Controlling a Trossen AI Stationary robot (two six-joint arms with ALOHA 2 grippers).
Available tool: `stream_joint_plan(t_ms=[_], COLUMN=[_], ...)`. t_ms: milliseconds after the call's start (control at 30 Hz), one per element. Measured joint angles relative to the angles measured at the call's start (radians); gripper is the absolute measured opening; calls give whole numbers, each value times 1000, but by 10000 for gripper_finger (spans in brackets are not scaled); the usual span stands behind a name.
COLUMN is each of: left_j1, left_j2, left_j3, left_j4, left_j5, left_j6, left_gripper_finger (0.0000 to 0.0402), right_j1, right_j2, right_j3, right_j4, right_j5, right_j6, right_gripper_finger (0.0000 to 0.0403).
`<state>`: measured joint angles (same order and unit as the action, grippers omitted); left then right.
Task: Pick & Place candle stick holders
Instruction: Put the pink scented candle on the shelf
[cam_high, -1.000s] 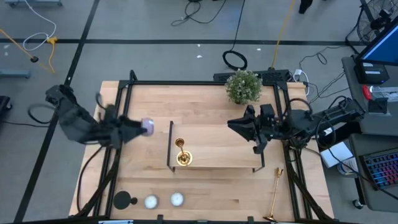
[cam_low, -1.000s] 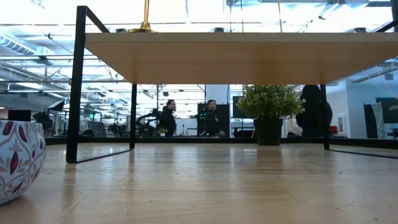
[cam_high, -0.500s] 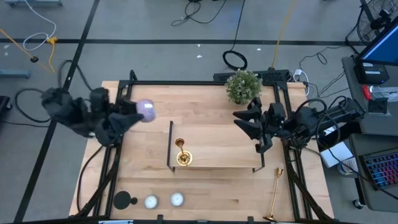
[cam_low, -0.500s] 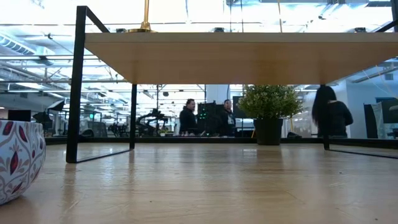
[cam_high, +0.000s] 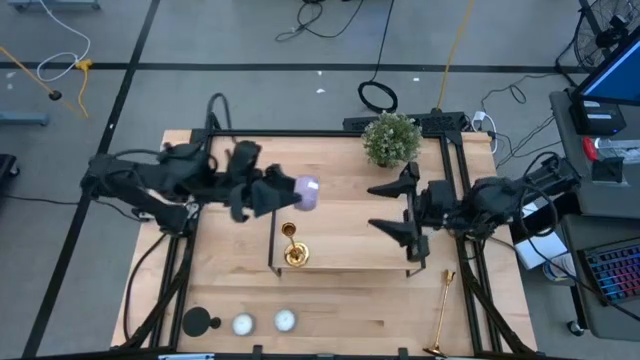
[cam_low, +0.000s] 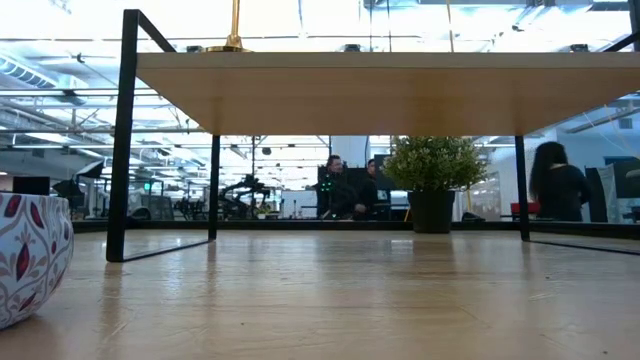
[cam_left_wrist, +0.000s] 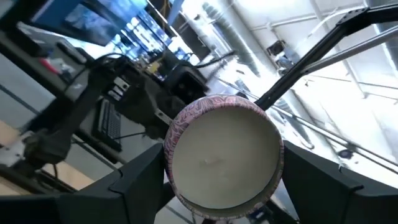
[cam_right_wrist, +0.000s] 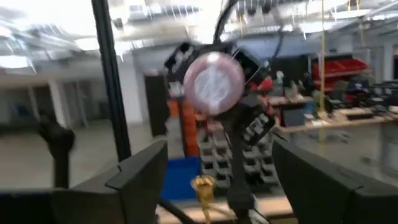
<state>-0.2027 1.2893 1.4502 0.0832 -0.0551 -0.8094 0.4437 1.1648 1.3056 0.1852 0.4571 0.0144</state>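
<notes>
Standing on the wooden stand, one gold candlestick; the other lies on the surface — your left jaws pinch a patterned cup, right jaws spread.

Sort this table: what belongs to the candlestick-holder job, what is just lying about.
Job: upright gold candlestick on the wooden stand; lying gold candlestick front right; black holder front left.
Lying about: white candles; potted plant; patterned cup in the left pincer, above the stand's left end; right pincer waits at its right end.
</notes>
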Motion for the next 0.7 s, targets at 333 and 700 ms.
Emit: stream_joint_plan(t_ms=[333, 700], left_j1=[92, 143], left_j2=[103, 122], left_j3=[0, 15], left_j4=[55, -41], left_j5=[203, 271], left_j6=[-113, -112], left_gripper_finger=[281, 281], right_j1=[34, 33], right_j2=[112, 133], right_j3=[100, 100], right_j4=[18, 5], right_j5=[150, 206], right_j6=[-99, -127], right_gripper_finger=[299, 298])
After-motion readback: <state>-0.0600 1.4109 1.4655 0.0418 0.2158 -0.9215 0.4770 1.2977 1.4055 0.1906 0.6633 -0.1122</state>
